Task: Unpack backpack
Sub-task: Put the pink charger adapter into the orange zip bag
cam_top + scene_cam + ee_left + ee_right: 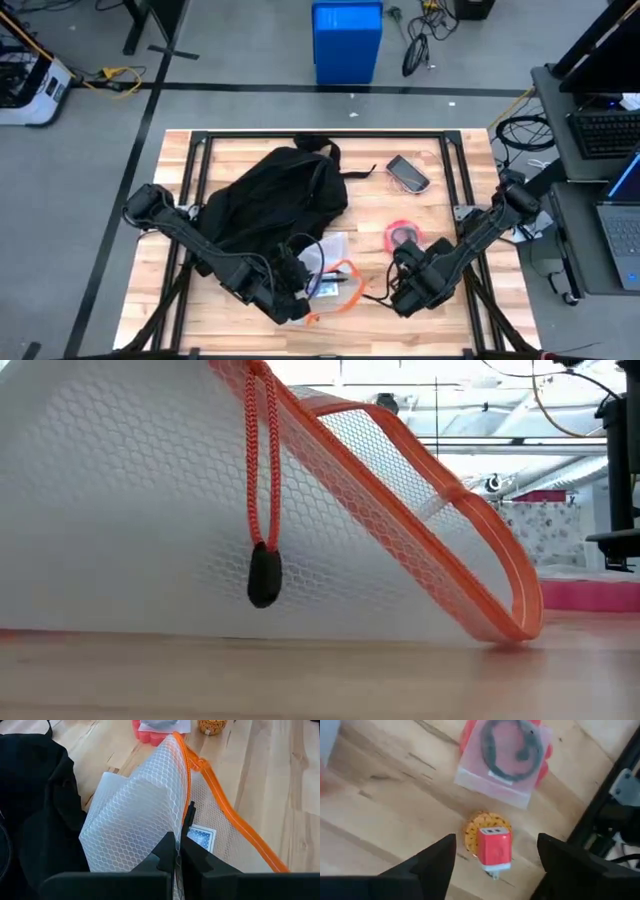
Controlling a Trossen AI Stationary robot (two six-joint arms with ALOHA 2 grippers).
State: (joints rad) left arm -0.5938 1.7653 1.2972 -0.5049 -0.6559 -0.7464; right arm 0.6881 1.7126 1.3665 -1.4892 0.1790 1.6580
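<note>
Backpack (270, 195): black, soft, likely floppy, slumped left of table centre, best taken by a strap or fabric fold; left gripper (177, 857) pinched closed on mesh pouch (142, 815) beside it; right gripper (495, 852) spread wide, empty, above red charger (493, 847).

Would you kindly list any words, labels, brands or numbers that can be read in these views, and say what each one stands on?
No text can be read in any view.
backpack: no lettering shows on its black fabric.
mesh pouch: no label shows; the blue-backed card inside it shows only a pattern.
red charger: no marking can be made out.
laptop beside the table: too small to read.
</note>
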